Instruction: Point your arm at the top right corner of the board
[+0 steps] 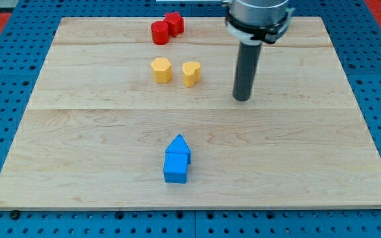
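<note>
My tip point(242, 98) rests on the wooden board point(309, 152), right of centre in its upper half. The board's top right corner point(322, 19) lies up and to the right of the tip. A yellow heart block point(191, 73) is to the tip's left, with a yellow hexagon block point(161, 69) beside it. A red cylinder point(159, 32) and a red star block point(174, 23) touch near the top edge. A blue triangular block point(178, 147) and a blue cube point(175, 168) sit together at the lower middle.
A blue pegboard table point(376, 73) surrounds the board on all sides. The arm's grey and black mount point(257, 16) hangs over the board's top edge.
</note>
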